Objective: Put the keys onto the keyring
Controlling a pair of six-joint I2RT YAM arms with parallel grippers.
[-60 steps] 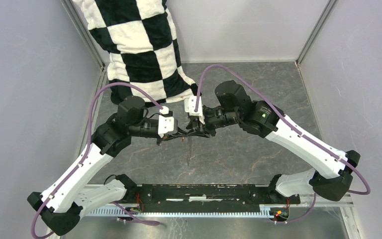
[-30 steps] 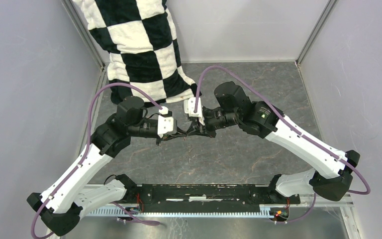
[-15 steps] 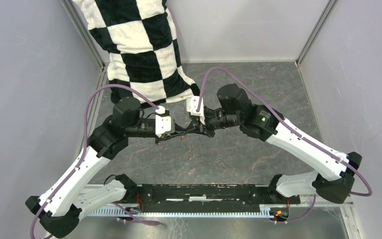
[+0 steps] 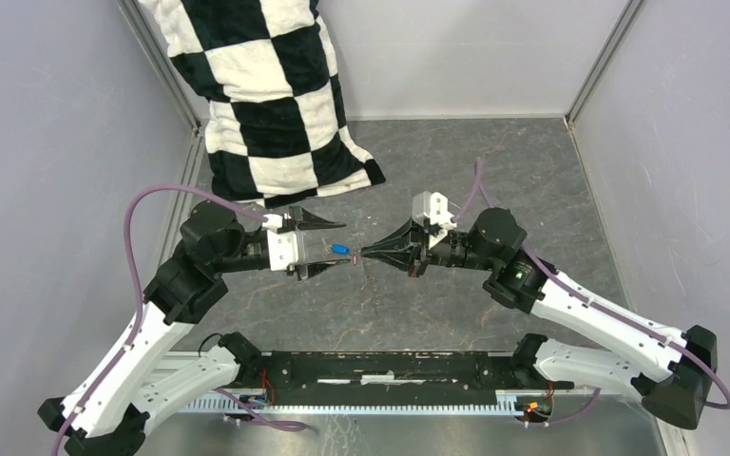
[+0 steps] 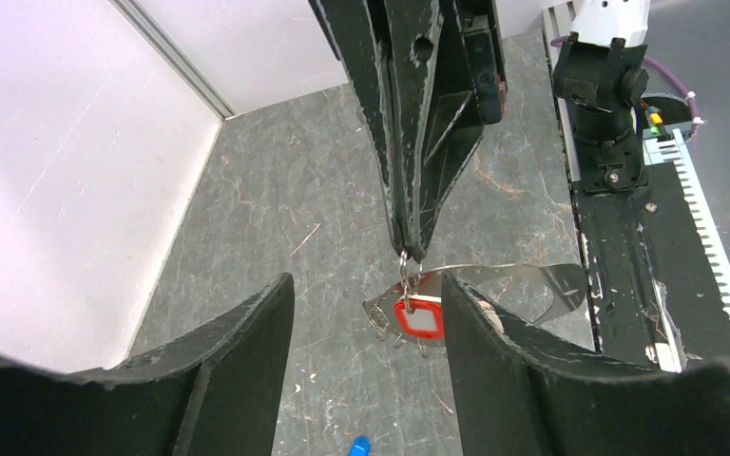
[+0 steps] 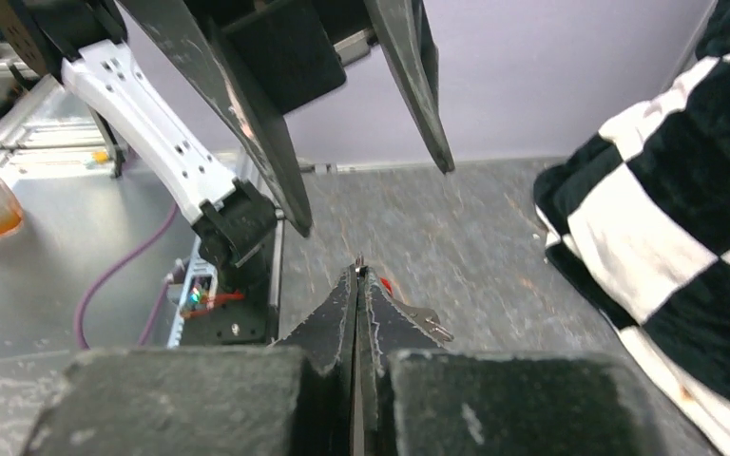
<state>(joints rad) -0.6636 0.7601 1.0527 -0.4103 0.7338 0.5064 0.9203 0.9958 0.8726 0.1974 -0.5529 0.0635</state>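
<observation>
My right gripper (image 4: 362,254) is shut on the keyring (image 5: 561,285), a thin grey metal band held by a small wire loop at the fingertips. The red key (image 5: 418,318) hangs from that loop, just under the tips. In the right wrist view the shut right gripper (image 6: 356,274) shows a bit of red and metal beside its fingers. My left gripper (image 4: 345,245) faces it, open with nothing between its fingers (image 5: 247,342). The blue key (image 4: 340,249) is loose below them, touching neither finger, and shows at the bottom edge in the left wrist view (image 5: 359,445).
A black-and-white checkered cloth (image 4: 266,85) hangs down at the back left onto the grey table (image 4: 494,171). Pale walls close in both sides. The black base rail (image 4: 399,366) runs along the near edge.
My left gripper has opened and pulled back to the left. The right arm has swung right and nearer, staying shut. The blue key now lies free under the left fingers.
</observation>
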